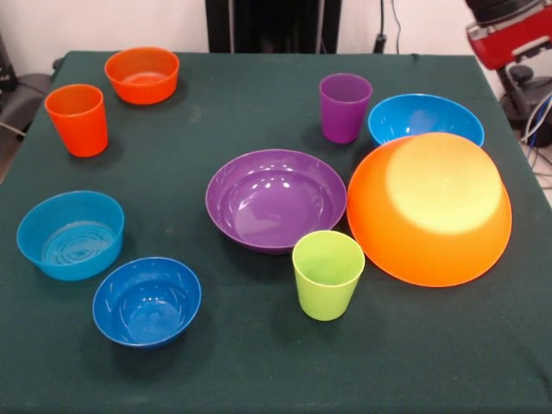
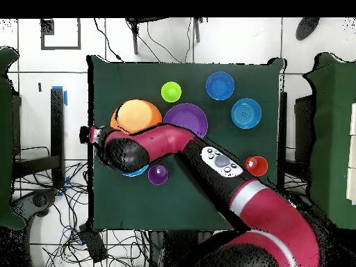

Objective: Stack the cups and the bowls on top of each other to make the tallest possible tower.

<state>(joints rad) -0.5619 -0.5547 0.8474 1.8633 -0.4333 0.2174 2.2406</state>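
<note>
Most pieces stand apart on the green cloth, and no tower is in view. The orange-yellow bowl point(image 1: 429, 210) lies mouth down at the right, touching the big blue bowl point(image 1: 425, 119) behind it. The purple bowl point(image 1: 276, 198) sits mid-table, with the lime cup point(image 1: 328, 274) in front and the purple cup point(image 1: 345, 106) behind. At the left are the orange cup point(image 1: 78, 119), small orange bowl point(image 1: 142, 75), light blue bowl point(image 1: 71, 235) and dark blue bowl point(image 1: 147, 300). In the overhead view my gripper point(image 2: 88, 133) is at the table's left edge beside the orange-yellow bowl point(image 2: 135, 115).
My red arm point(image 2: 208, 156) reaches across the table in the overhead view and covers the small orange bowl and part of the big blue bowl point(image 2: 137, 170). A red arm part point(image 1: 509, 39) shows at the front view's top right. Cables lie on the floor.
</note>
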